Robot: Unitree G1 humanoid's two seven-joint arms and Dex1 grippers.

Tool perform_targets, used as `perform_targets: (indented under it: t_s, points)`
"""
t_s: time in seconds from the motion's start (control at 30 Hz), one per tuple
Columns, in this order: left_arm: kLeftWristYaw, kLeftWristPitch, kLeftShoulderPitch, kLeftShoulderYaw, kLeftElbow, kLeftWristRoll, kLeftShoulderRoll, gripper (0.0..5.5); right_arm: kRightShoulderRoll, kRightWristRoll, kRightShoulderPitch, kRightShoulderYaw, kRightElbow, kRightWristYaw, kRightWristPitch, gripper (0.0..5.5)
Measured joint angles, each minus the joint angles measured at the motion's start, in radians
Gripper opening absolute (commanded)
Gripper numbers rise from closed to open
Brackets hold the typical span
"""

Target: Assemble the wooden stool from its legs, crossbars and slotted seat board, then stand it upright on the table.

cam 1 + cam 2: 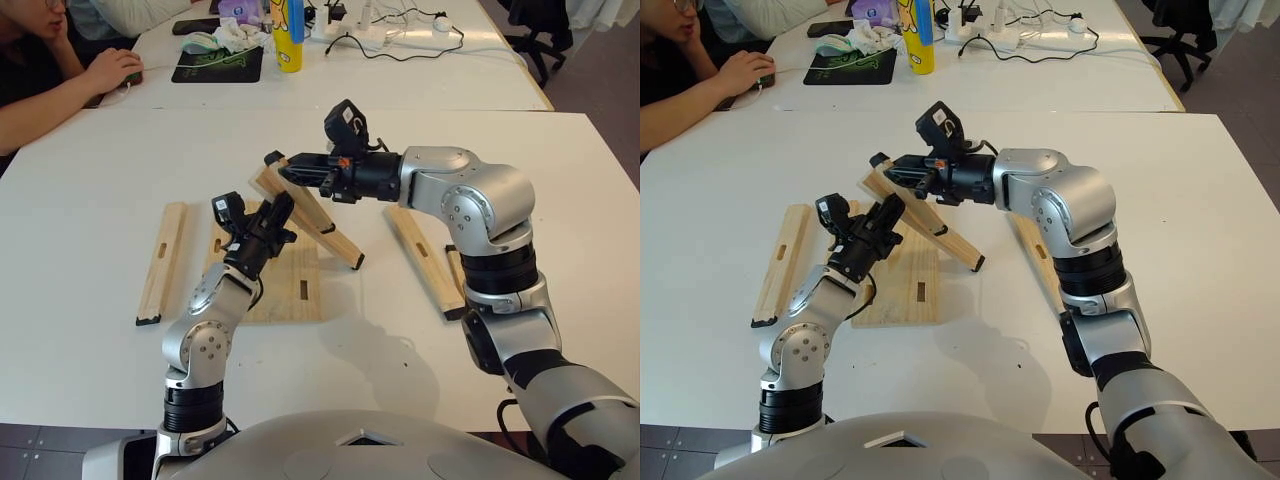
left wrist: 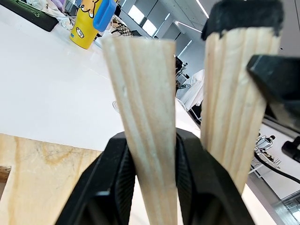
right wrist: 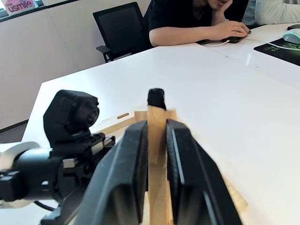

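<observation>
The slotted seat board (image 1: 280, 300) lies flat on the white table. Above it, two wooden bars lean together. My right gripper (image 1: 290, 172) is shut on the upper end of the short crossbar (image 1: 335, 240), which has black-capped ends and slopes down to the table. My left gripper (image 1: 283, 205) comes up from below and is shut on the second bar (image 2: 150, 131), close beside the crossbar (image 2: 234, 93). The right wrist view has the crossbar (image 3: 157, 154) clamped between both fingers. One loose leg (image 1: 162, 262) lies left of the board, and another leg (image 1: 422, 255) lies under my right arm.
A yellow bottle (image 1: 288, 35), a dark mouse mat (image 1: 218, 65) and cables sit on the adjoining table behind. A person's hand (image 1: 115, 70) rests on a mouse at the far left. Bare white table stretches to the front and far right.
</observation>
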Motion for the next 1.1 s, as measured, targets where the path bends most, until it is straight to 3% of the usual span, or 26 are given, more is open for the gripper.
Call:
perform_targets:
  t_s: [0.3, 0.47, 0.8, 1.1]
  points:
    - [0.084, 0.076, -0.033, 0.128, 0.017, -0.175, -0.057, 1.04, 0.169, 0.058, -0.03, -0.347, 0.098, -0.286, -0.229, 0.43]
    - [0.092, 0.122, -0.069, 0.102, 0.024, -0.177, -0.052, 1.04, 0.376, 0.063, 0.0, -0.343, 0.125, -0.436, -0.301, 0.43]
    - [0.072, 0.143, -0.119, 0.026, -0.048, -0.161, -0.026, 1.04, 0.391, -0.003, -0.051, -0.344, 0.461, -0.701, -0.55, 0.43]
    - [0.072, 0.123, -0.119, 0.02, -0.045, -0.12, -0.027, 1.04, 0.392, 0.231, -0.063, -0.362, 0.45, -0.833, -0.287, 0.43]
